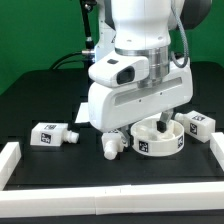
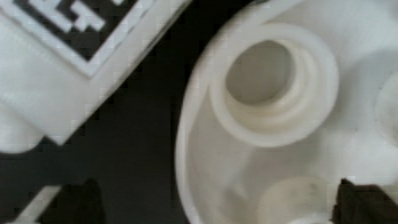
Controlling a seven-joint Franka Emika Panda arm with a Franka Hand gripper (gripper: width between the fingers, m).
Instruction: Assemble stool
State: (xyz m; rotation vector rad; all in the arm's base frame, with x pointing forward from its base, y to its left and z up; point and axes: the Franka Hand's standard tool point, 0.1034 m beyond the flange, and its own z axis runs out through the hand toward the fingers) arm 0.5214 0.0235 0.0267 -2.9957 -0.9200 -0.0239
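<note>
The round white seat disc (image 1: 158, 141) lies on the black table at the exterior view's right of centre, with a tag on its front. My gripper (image 1: 161, 124) hangs low right over it. In the wrist view the gripper (image 2: 214, 205) is open. Its dark fingertips (image 2: 63, 205) stand wide apart on either side of the seat's rim (image 2: 199, 150), beside a round socket (image 2: 267, 78). Three short tagged legs lie loose: one at the left (image 1: 50, 133), one just left of the seat (image 1: 112, 145), one at the right (image 1: 195, 124). A tagged leg (image 2: 80, 45) shows close beside the seat.
Long white border rails run along the front (image 1: 110, 205), the left (image 1: 9, 162) and the right (image 1: 216, 150) of the black table. The arm's bulky white body hides the table's middle behind the seat.
</note>
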